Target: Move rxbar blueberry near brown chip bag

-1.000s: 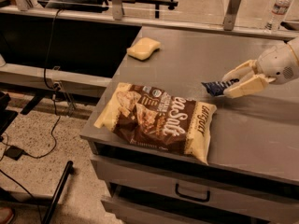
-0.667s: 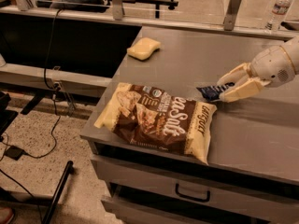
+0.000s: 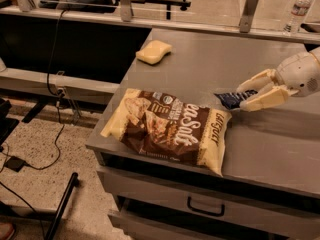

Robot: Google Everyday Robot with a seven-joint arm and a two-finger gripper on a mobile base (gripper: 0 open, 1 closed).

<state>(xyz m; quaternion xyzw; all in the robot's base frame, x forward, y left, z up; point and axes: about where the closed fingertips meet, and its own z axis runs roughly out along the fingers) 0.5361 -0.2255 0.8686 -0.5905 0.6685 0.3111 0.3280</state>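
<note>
My gripper (image 3: 244, 98) clasps the rxbar blueberry (image 3: 228, 100) just beside the brown chip bag (image 3: 165, 129) on the grey table (image 3: 200, 59)

Dim; soft shadow under gripper (image 3: 241, 98), right

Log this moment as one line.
end effector: shut on rxbar blueberry | location: beside brown chip bag, over table

By the brown chip bag, seemingly pinched in the gripper (image 3: 241, 98): rxbar blueberry (image 3: 227, 100), right end hidden between the fingers (image 3: 265, 99), lettering too small to read. Behind the gripper, arm (image 3: 300, 74) cut off at the picture's right border. Table's near right corner out of frame.
</note>
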